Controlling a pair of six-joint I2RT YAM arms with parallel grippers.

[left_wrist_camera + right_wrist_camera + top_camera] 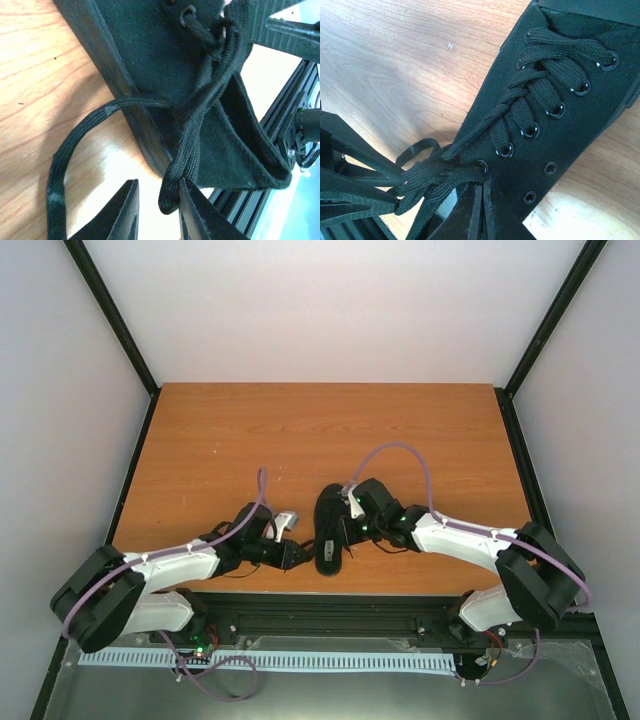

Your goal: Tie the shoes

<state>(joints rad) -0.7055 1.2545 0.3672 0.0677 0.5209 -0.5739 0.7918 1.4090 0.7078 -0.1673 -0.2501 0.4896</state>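
Observation:
The black shoe (330, 530) lies on the wooden table (300, 430) near its front edge, between both arms. My left gripper (298, 555) is at its left side. In the left wrist view the left gripper (158, 182) is open, and a folded loop of black lace (170, 197) hangs between the jaws, touching the right finger (195, 215). Another lace strand (75, 145) curves over the wood. My right gripper (352, 530) is at the shoe's right side. In the right wrist view the right gripper (482, 184) is shut on the lace by the top eyelet. Bunched laces (435, 177) run left.
The shoe's heel hangs near the table's front edge, with the black metal rail (285, 115) just beyond it. The left gripper's fingers (355, 170) show at the left of the right wrist view. Black frame posts (115, 320) stand at the back corners.

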